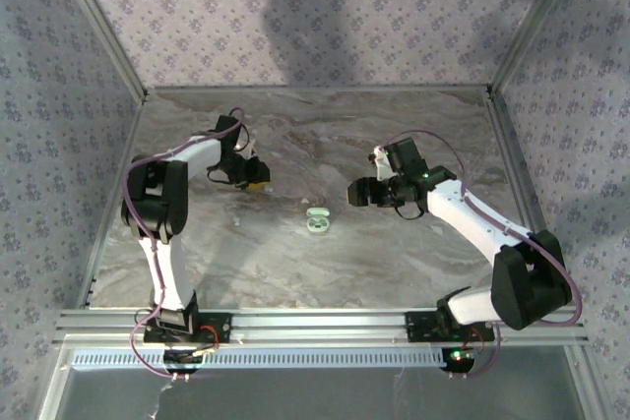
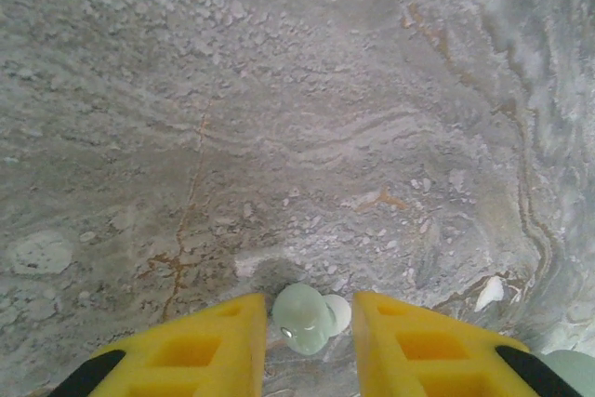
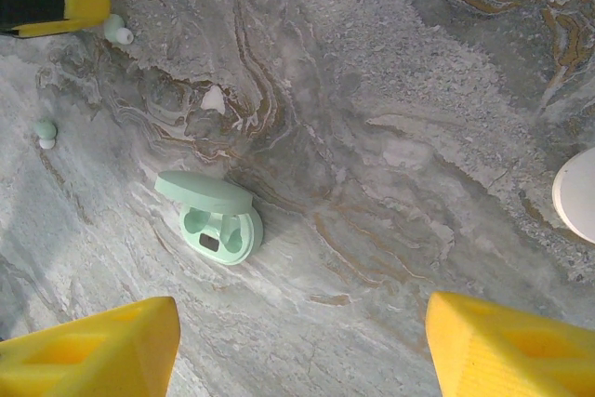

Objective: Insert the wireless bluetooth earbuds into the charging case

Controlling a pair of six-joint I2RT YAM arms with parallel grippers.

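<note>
We see the left arm (image 1: 162,194) folded at its elbow and reaching up the table and inward. Its wrist is bent down, so the left jaws sit low over the marble table (image 1: 325,135), left of centre. They stand narrow, and between their yellow fingertips (image 2: 209,341) lies a mint-green earbud (image 2: 302,316) that fills the gap from pad to pad. Whether it is pinched or merely bracketed we cannot tell. The right arm (image 1: 482,223) stretches from its base diagonally up and to the left, its forearm nearly straight. The right jaws hang above the table right of centre, spread wide and holding nothing. The charging case (image 3: 216,220) rests on the table between the two arms, a little nearer the bases, with its lid open and both sockets showing. A second earbud (image 3: 45,130) lies on the table to one side of the case, nearer the left jaws and touching neither. A white rounded object (image 3: 578,194) is cut off at the right edge of the right wrist view. Open marble surrounds the case on every side — the far half of the table runs open to the patterned back wall (image 1: 325,17). The side walls and the near metal rail (image 1: 325,322) lie well apart from both sets of jaws.
</note>
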